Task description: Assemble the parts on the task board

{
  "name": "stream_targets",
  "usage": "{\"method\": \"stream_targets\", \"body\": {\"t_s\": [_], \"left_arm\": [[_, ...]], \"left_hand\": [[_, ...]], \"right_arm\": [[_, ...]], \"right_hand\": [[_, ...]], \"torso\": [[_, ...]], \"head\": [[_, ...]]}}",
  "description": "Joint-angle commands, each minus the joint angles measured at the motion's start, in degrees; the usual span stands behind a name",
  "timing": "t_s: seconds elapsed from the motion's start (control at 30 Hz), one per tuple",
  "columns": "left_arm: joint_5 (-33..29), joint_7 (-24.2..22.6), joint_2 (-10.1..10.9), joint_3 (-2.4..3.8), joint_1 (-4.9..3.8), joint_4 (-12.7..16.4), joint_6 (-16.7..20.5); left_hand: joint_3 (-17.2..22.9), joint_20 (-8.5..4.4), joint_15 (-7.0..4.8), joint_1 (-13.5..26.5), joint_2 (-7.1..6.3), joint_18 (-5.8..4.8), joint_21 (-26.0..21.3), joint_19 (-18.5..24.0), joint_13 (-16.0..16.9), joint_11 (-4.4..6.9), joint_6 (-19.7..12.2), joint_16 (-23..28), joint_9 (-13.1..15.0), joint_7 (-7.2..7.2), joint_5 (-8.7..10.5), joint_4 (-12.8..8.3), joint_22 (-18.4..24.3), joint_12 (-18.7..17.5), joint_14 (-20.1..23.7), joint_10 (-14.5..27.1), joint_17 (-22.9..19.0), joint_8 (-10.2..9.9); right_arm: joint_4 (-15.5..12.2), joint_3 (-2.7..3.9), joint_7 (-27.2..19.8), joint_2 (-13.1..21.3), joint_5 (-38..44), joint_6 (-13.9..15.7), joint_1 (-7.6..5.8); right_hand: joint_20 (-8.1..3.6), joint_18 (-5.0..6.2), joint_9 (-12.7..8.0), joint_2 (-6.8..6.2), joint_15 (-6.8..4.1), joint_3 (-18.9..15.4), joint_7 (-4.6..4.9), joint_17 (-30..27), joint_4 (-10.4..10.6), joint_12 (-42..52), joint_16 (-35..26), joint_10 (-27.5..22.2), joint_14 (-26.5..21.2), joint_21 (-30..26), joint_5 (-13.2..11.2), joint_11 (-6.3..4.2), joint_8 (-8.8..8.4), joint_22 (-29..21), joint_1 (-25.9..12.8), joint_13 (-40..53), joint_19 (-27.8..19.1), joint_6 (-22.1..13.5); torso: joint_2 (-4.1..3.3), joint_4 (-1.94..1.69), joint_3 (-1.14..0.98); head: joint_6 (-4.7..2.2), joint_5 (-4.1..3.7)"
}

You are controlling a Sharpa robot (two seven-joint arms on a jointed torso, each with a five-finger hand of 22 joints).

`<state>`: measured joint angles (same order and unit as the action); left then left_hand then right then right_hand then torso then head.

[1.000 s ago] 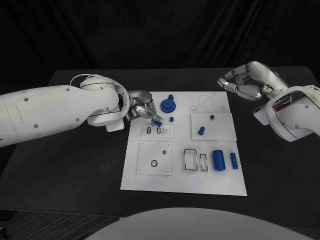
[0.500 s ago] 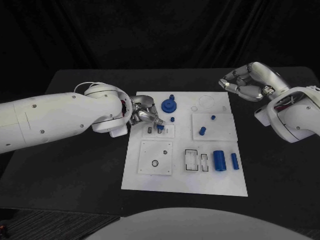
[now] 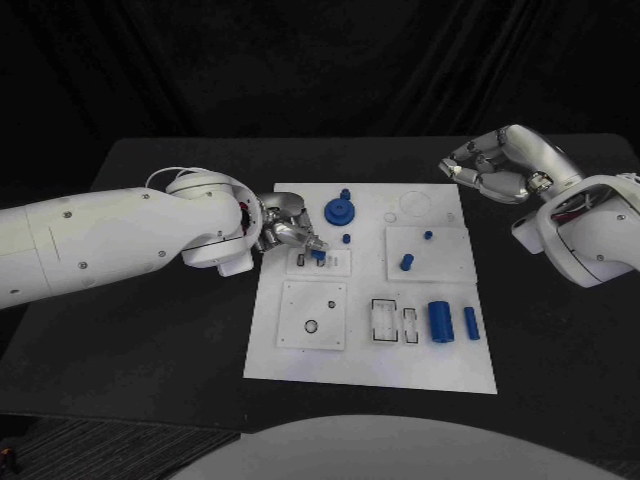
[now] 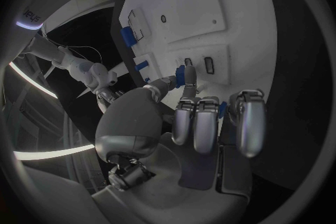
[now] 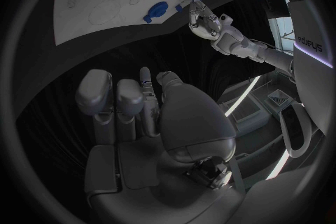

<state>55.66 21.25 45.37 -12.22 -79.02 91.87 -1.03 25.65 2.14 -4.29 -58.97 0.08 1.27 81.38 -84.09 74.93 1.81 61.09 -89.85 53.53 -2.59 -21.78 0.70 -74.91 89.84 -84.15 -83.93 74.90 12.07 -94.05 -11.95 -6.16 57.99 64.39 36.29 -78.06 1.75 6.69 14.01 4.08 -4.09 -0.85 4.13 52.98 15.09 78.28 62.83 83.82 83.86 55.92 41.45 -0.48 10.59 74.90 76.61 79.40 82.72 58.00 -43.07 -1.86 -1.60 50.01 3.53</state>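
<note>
Fingers [image 4: 187,75] of the left hand [image 3: 283,229] pinch a small blue part [image 3: 319,247] at their tips, thumb against one finger, while the other fingers are curled in toward the palm. The white left arm [image 3: 104,240] reaches in low across the black table [image 3: 147,330] and bends at the wrist, so the hand points over the left side of the white task board [image 3: 371,365]. The pinched part is held just above the small raised plate with two slots [image 3: 320,262].

Right hand [image 3: 496,163] is raised off the table beside the board's far corner, well apart from the left hand, its fingers curled in with nothing between them; the right arm [image 3: 597,230] bends down behind it.

Past the left fingertips stand a round blue gear-like part [image 3: 339,211] and a short blue peg [image 3: 345,239]. Farther across the board lie two blue cylinders [image 3: 438,320].
</note>
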Motion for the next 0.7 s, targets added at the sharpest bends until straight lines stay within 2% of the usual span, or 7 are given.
{"method": "stream_targets", "body": {"t_s": [0.03,0.23,0.27,0.3,0.57,0.7], "left_arm": [[-0.2,-0.8,0.1,0.02,0.18,0.0,0.5],[-0.2,-0.8,-0.1,0.02,0.33,-0.1,0.2],[-0.2,-0.8,-0.1,0.02,0.35,-0.1,0.1],[-0.2,-0.8,-0.2,0.02,0.38,-0.1,0.0],[-0.2,-0.8,-0.1,0.02,0.53,-0.3,-0.5],[-0.2,-0.8,-0.1,0.02,0.69,-0.4,-0.8]], "left_hand": [[0.5,0.28,0.34,0.1,0.63,1.16,-0.3,0.0,15.1,-0.51,-0.1,-0.2,0.1,0.21,0.14,-0.1,-10.9,0.2,-5.8,-6.1,15.1,-0.3],[0.4,0.38,0.45,0.2,0.68,1.23,-0.6,0.2,15.1,-0.64,-0.4,-0.2,0.2,0.07,0.98,-0.1,-10.8,0.2,-5.8,-6.1,15.1,-0.5],[0.3,0.53,0.6,0.2,0.84,1.38,-1.2,0.6,15.1,-0.8,-1.0,-0.2,0.3,-0.1,3.04,0.0,-10.6,0.2,-5.8,-6.1,15.1,-0.9],[0.2,0.58,0.64,0.2,0.88,1.38,-1.3,0.6,15.1,-0.85,-1.0,-0.2,0.3,-0.15,3.43,0.0,-10.6,0.2,-5.8,-6.1,15.1,-0.9],[0.1,0.59,0.67,0.2,0.93,1.42,-1.4,0.7,15.1,-0.88,-1.1,-0.2,0.3,-0.18,3.61,0.1,-10.5,0.2,-5.8,-6.1,15.1,-1.0],[0.1,0.62,0.69,0.3,0.94,1.44,-1.5,0.7,15.1,-0.91,-1.2,-0.2,0.4,-0.21,3.78,0.1,-10.5,0.2,-5.8,-6.1,15.1,-1.1]], "right_arm": [[-0.2,0.04,1.1,0.1,0.3,0.2,0.15],[-0.2,0.04,1.0,0.1,0.3,0.2,0.18],[-0.2,0.04,1.0,0.1,0.3,0.2,0.2],[-0.2,0.04,1.0,0.1,0.3,0.2,0.22],[-0.2,0.04,1.0,0.2,0.3,0.2,0.28],[-0.1,0.04,1.0,0.2,0.3,0.2,0.33]], "right_hand": [[-0.17,-0.5,0.1,-0.07,-0.43,0.3,0.1,0.0,-0.1,-0.2,0.2,1.0,1.0,0.4,0.3,-0.11,-0.21,1.7,0.4,-3.2,-0.4,0.4],[-0.17,-0.5,0.1,-0.07,-0.43,0.3,0.1,0.0,-0.1,-0.2,0.2,1.0,1.0,0.4,0.3,-0.11,-0.21,1.7,0.4,-3.2,-0.4,0.4],[-0.17,-0.5,0.1,-0.07,-0.43,0.3,0.1,0.0,-0.1,-0.2,0.2,1.0,1.0,0.4,0.3,-0.11,-0.21,1.7,0.4,-3.2,-0.4,0.4],[-0.17,-0.49,0.1,-0.11,-0.43,0.3,0.11,-0.1,-0.1,-0.3,0.1,0.9,1.0,0.3,0.5,-0.11,-0.22,1.7,0.4,-3.3,-0.4,0.4],[-0.17,-0.49,0.1,-0.11,-0.43,0.3,0.11,-0.1,-0.1,-0.3,0.1,0.9,1.0,0.3,0.5,-0.11,-0.22,1.7,0.4,-3.3,-0.4,0.4],[-0.17,-0.49,0.1,-0.11,-0.43,0.3,0.11,-0.1,-0.1,-0.3,0.1,0.9,1.0,0.3,0.5,-0.11,-0.22,1.7,0.4,-3.3,-0.4,0.4]], "torso": [[-0.03,-0.03,0.04],[-0.01,-0.01,0.05],[0.02,0.01,0.04],[0.02,0.01,0.06],[0.09,0.04,0.0],[0.05,0.07,0.03]], "head": [[-0.01,-0.04],[-0.01,0.01],[-0.01,0.0],[-0.01,-0.06],[-0.01,-0.07],[-0.01,-0.02]]}}
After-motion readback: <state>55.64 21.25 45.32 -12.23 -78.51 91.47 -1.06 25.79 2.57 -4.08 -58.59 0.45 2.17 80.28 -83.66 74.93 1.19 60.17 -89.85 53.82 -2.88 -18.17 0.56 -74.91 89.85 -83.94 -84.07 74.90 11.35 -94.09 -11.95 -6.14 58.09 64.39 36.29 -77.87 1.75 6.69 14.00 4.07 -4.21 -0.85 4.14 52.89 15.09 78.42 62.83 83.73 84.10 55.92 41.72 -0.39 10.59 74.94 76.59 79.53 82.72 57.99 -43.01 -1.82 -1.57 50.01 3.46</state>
